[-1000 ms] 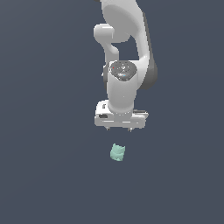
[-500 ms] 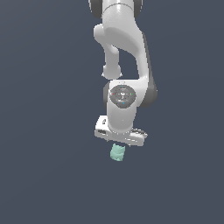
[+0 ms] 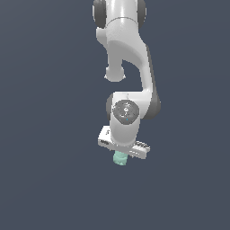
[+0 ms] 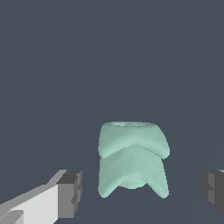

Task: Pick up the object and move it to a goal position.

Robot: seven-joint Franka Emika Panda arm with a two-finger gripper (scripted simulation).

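The object (image 3: 120,158) is a small pale mint-green blocky piece; in the exterior view only its lower part shows beneath the white gripper (image 3: 121,155), which hangs directly over it. In the wrist view the object (image 4: 132,159) lies between the two dark finger pads (image 4: 70,194), with a clear gap on each side. The gripper (image 4: 142,192) is open and touches nothing. Whether the fingertips reach the object's level cannot be told from the exterior view.
A uniform dark blue-grey surface (image 3: 54,179) surrounds the object on every side. The white arm (image 3: 128,54) rises from above the gripper to the upper edge of the exterior view.
The arm has come down steadily toward the object. The gap between the gripper and the green piece has closed, and the gripper now covers its upper part. The object has not moved.
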